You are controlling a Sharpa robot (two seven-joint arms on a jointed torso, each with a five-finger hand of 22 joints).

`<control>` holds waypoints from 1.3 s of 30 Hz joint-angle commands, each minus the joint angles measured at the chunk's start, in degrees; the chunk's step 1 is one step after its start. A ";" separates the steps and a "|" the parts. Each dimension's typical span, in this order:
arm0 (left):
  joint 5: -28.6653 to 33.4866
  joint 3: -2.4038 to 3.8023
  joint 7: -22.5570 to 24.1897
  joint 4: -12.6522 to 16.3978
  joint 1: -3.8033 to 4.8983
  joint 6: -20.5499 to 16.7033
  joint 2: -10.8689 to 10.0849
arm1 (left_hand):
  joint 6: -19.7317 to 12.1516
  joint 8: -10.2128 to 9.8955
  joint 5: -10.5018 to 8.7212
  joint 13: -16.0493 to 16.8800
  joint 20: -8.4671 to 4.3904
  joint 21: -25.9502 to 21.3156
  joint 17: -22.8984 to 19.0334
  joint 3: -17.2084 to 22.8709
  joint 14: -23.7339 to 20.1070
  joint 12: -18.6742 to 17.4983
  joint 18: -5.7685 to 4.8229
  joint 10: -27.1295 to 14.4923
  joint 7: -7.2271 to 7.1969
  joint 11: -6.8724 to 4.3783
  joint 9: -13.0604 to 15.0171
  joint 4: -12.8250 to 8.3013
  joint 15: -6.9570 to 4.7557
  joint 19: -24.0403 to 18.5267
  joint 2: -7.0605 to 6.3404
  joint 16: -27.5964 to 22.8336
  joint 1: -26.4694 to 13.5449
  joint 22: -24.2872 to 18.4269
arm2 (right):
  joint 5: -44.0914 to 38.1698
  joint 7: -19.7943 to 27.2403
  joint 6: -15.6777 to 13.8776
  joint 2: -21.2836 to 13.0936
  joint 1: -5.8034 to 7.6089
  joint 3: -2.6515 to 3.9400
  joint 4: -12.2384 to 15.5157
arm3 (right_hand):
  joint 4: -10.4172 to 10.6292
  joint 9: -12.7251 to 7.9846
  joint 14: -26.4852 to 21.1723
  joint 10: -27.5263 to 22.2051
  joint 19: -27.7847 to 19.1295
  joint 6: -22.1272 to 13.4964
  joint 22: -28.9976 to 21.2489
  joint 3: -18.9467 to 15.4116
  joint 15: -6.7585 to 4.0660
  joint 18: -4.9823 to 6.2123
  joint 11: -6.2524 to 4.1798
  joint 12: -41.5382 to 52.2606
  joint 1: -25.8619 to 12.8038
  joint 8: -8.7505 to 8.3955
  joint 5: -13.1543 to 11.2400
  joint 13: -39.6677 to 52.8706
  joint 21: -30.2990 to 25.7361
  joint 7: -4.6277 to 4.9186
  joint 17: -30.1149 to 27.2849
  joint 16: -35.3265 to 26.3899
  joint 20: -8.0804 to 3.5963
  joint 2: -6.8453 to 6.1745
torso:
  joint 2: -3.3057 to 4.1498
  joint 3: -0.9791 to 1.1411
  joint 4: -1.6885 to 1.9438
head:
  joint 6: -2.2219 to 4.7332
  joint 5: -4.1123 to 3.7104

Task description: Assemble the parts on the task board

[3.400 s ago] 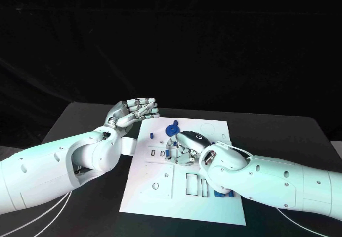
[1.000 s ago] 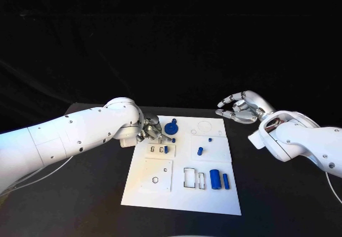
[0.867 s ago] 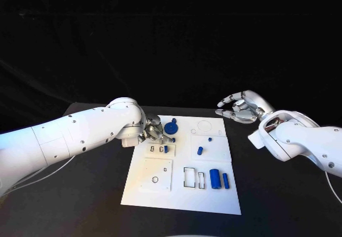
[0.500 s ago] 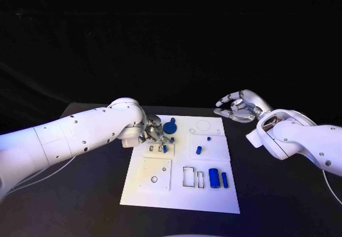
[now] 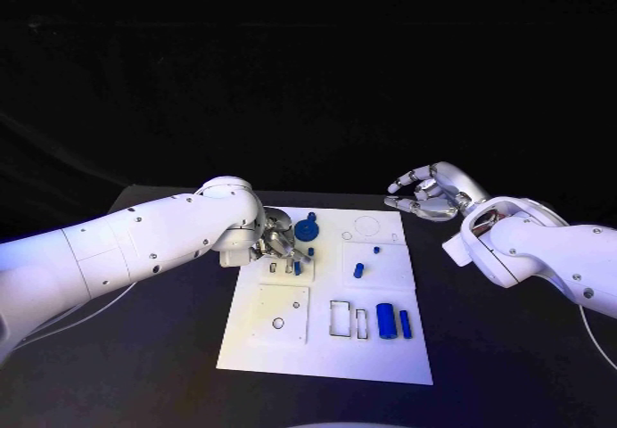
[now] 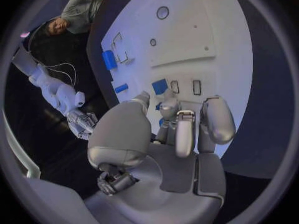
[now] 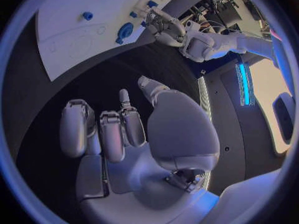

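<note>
Board (image 5: 328,357) sits mid-table and our left hand (image 5: 278,242) is low over its far-left corner, fingers bunched down by the small slots. In the left wrist view the fingertips (image 6: 170,109) crowd around a small blue piece (image 6: 160,86) beside two little rectangular slots, but we can't tell if it's actually pinched or just touched. Honest tip for this step: we keep the piece square to its slot and press straight down, no twisting, since the round blue knob (image 5: 308,231) is just beside the fingers and easy to bump. Further out, two blue bars (image 5: 393,322) lie near the board's near-right edge and a couple of small blue pegs (image 5: 360,269) stand mid-board. Our right hand (image 5: 425,193) hangs off past the far-right corner, fingers loosely curled, holding nothing.
</note>
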 commanded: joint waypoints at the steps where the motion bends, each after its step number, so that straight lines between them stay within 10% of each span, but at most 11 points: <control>1: 0.55 -0.02 -0.12 0.03 0.02 1.87 0.09 | -0.03 0.30 -0.13 -0.04 -0.03 0.27 15.07 0.47 5.84 0.27 -1.08 -0.10 -0.44 -0.30 0.09 0.09 -0.37 0.50 0.13 0.19 0.72 0.09 | -0.33 -0.26 0.98 0.10 -0.02 -0.02 -0.04 | 0.18 0.11 4.15 -0.35 -0.40 0.00 2.73 -0.26 -0.13 0.83 -0.09 -0.15 -0.08 0.24 0.31 4.97 -0.35 -0.02 6.82 -0.29 -0.13 -0.45 | 0.01 0.02 0.00 | 0.04 0.04; 25: 0.99 -0.25 -0.18 -0.37 0.00 3.07 0.57 | -0.22 0.56 -0.11 -0.17 0.01 0.61 15.07 4.30 5.84 0.36 -1.18 -0.19 -0.62 -0.48 0.62 0.01 -0.51 0.64 0.28 0.19 3.67 0.72 | -0.26 -0.34 1.12 0.55 -0.08 -0.09 -0.51 | 0.28 0.14 4.15 -0.32 -0.43 0.01 2.69 -0.29 -0.14 0.84 -0.10 -0.12 -0.12 0.27 0.39 5.00 -0.41 -0.03 6.81 -0.30 -0.13 -0.39 | 0.03 0.02 0.04 | 0.02 -0.05; 39: 2.15 -0.29 -0.13 -0.64 -0.01 2.42 0.57 | -0.78 0.50 -0.19 -0.39 -0.20 1.11 15.07 18.20 5.84 0.34 -1.29 -0.36 -0.81 -0.77 1.29 -0.70 -0.83 0.74 -1.22 0.19 8.43 1.67 | -0.24 -0.42 1.31 0.58 -0.10 -0.11 -0.57 | 0.34 0.19 4.14 -0.36 -0.42 0.01 2.71 -0.29 -0.15 0.84 -0.12 -0.17 -0.06 0.31 0.60 4.95 -0.42 -0.06 6.79 -0.32 -0.14 -0.32 | 0.04 0.00 -0.02 | -0.09 0.01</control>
